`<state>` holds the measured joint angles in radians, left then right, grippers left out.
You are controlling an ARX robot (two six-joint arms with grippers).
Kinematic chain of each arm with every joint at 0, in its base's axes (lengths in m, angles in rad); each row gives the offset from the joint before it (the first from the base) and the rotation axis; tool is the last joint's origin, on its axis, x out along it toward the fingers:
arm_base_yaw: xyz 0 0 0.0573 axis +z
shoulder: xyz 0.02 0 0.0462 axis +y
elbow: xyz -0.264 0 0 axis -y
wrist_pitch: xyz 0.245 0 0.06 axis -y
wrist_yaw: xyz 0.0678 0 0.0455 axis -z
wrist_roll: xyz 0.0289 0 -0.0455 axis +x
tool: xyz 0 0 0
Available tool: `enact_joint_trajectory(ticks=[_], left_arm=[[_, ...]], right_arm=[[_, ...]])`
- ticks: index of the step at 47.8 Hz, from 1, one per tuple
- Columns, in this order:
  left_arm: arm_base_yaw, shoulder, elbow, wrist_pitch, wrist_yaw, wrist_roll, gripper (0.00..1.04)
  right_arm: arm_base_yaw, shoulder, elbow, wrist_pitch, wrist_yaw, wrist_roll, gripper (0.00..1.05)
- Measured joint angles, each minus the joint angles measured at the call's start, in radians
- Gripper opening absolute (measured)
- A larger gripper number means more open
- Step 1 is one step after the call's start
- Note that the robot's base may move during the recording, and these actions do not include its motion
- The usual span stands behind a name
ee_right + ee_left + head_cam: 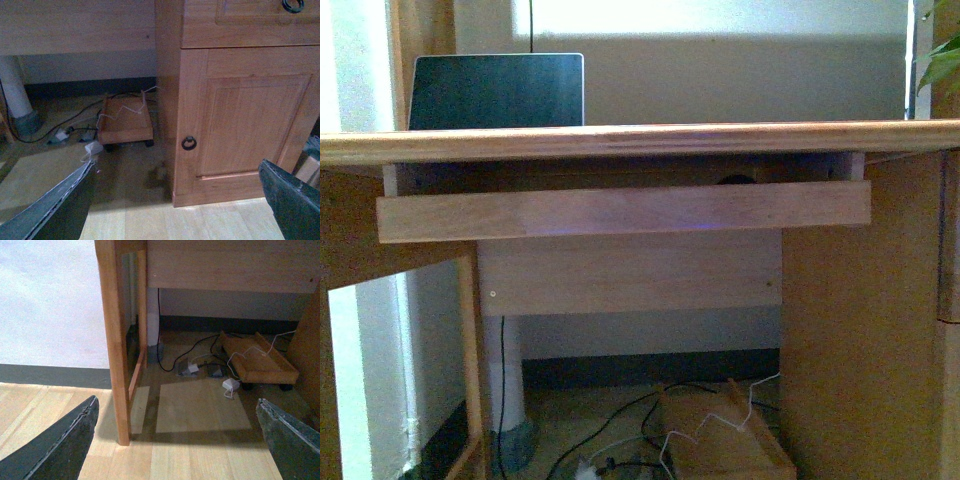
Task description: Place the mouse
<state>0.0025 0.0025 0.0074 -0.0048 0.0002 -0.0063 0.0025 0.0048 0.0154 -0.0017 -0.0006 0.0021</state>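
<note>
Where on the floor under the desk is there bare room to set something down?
Bare floor lies beside the desk leg, in front of the white adapter. Behind that it is crowded: cables and a wooden trolley.

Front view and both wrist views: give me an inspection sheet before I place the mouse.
Surface: desk top, pull-out tray beneath.
Mouse: possibly the dark shape behind the tray front; unconfirmed.
Clutter: laptop on desk.
End effectors: left end effector open, empty; right end effector open, empty.
Cables: cables on floor by wheeled board.
Surroundings: cabinet door, plant leaf.
</note>
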Motion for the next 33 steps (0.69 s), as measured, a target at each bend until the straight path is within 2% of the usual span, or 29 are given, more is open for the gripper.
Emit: enact_joint_trajectory(ticks=[33], left_arm=[[0.000,0.000,0.000,0.000,0.000,0.000,0.97]], right_arm=[[0.000,0.000,0.000,0.000,0.000,0.000,0.97]])
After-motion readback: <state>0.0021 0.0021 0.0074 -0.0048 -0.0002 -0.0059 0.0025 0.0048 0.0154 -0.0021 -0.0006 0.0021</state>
